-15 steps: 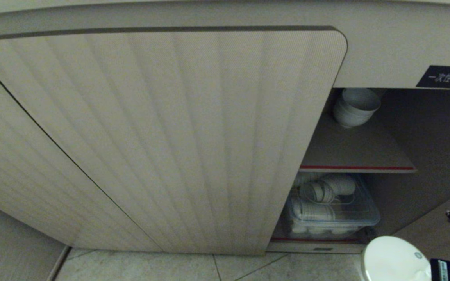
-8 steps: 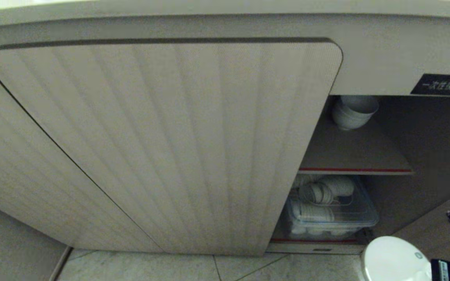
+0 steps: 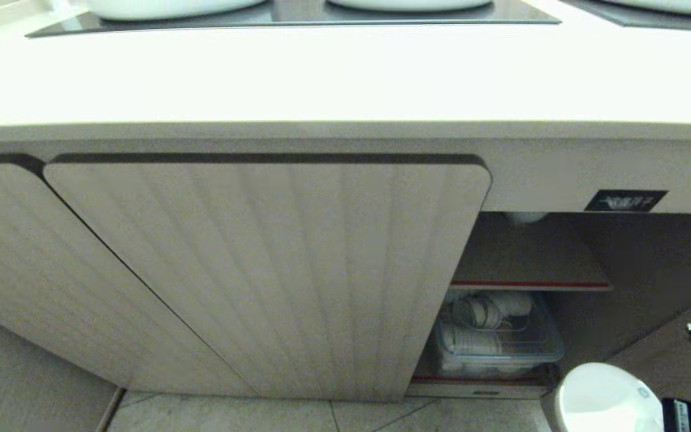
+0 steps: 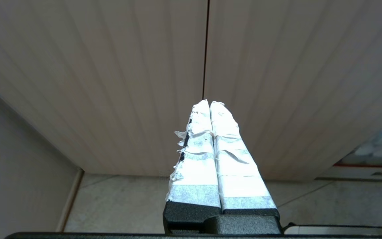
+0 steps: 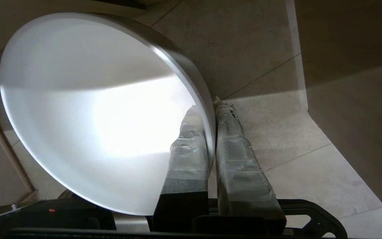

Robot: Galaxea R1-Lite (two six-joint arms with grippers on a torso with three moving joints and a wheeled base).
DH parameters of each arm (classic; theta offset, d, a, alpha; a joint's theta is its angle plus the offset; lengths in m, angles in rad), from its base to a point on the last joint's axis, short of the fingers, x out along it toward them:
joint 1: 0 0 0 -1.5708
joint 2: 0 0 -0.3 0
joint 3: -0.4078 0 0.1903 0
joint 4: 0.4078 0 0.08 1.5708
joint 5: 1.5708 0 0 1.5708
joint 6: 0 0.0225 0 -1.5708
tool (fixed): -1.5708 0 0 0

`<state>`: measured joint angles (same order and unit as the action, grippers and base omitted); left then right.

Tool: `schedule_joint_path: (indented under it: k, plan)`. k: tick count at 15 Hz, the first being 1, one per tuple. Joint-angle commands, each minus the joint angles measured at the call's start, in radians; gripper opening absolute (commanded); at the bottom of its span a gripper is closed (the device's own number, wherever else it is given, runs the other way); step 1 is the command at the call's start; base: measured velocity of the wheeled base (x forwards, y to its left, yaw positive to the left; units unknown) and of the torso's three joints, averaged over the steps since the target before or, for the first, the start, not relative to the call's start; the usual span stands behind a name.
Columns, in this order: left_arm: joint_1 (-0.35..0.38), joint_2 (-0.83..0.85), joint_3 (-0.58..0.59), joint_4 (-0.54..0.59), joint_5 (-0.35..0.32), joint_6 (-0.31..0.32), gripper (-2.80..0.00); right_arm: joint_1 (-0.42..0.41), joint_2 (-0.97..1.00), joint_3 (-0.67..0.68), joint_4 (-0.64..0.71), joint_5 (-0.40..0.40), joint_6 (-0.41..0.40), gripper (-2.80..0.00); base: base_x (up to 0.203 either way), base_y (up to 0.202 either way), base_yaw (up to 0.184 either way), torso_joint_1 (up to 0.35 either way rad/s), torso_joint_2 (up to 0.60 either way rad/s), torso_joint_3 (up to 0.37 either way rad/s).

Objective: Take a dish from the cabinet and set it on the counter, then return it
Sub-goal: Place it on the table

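Below the counter, dish in right tool.

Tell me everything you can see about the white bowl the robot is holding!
The dish is a fairly large, round white bowl with a smooth inside and a silvery rim. Its inside is empty and shines brightly in the middle. The right gripper pinches its thin rim, one taped finger inside and one outside. It hangs tilted above the tiled floor, low in front of the open cabinet, touching nothing else.
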<state>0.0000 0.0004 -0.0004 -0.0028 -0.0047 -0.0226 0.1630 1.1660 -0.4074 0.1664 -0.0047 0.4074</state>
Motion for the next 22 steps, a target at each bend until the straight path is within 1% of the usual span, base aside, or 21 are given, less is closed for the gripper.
schedule_joint_path:
  k: [1, 11, 22]
  plan:
    - [0.000, 0.000, 0.000, 0.000, 0.000, 0.000, -2.80, 0.000, 0.000, -0.001, 0.001, 0.000, 0.002, -2.80, 0.000, 0.000, 0.000, 0.183, -0.47, -0.291]
    - [0.000, 0.000, 0.000, 0.000, 0.000, 0.000, -2.80, 0.000, 0.001, -0.006, -0.001, 0.000, 0.004, -2.80, 0.000, 0.000, 0.000, 0.204, -0.48, -0.284]
    - [0.000, 0.000, 0.000, 0.000, 0.000, 0.000, -2.80, 0.000, -0.002, -0.001, -0.001, 0.000, 0.008, -2.80, 0.000, 0.000, 0.000, 0.257, -0.55, -0.298]
